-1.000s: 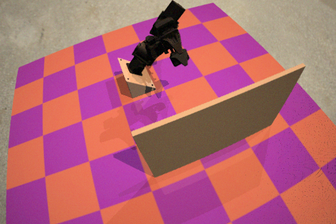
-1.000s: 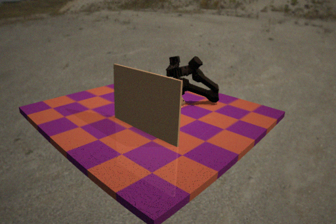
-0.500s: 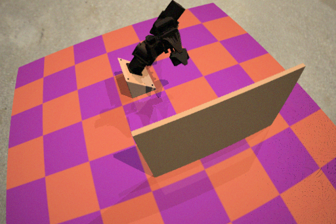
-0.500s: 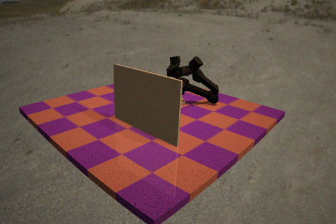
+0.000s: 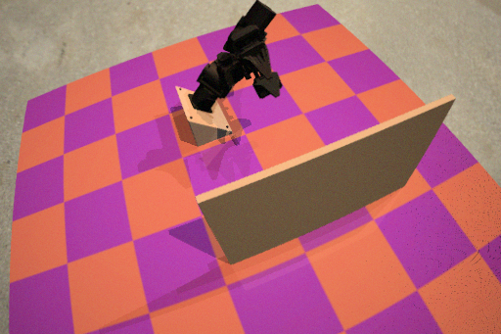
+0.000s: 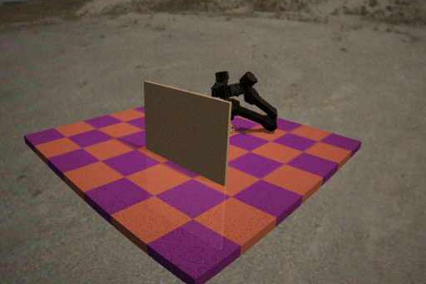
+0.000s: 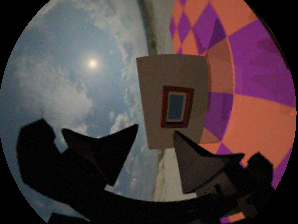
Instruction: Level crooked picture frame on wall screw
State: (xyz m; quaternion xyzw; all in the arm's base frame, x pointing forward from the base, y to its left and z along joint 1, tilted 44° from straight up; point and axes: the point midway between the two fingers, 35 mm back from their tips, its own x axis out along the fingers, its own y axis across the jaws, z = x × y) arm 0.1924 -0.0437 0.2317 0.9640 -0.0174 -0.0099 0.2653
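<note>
The picture frame (image 7: 165,110) is red with a blue picture and shows only in the wrist view, small and far off. It hangs on the tan wall panel (image 7: 149,90) (image 5: 318,188) (image 6: 187,131). That view is turned on its side, and the frame looks slightly skewed against the panel's edges. The top and exterior views see only the panel's bare back, so the frame and screw are hidden there. My gripper (image 7: 156,129) (image 5: 266,86) (image 6: 221,77) is open and empty. It is drawn back near the arm's base, well away from the wall, and points toward it.
The arm is folded low over its tan wedge-shaped base (image 5: 205,129). The wall panel stands upright on a purple and orange checkered floor (image 5: 98,213) (image 6: 266,197), with sandy ground all around the floor's edges.
</note>
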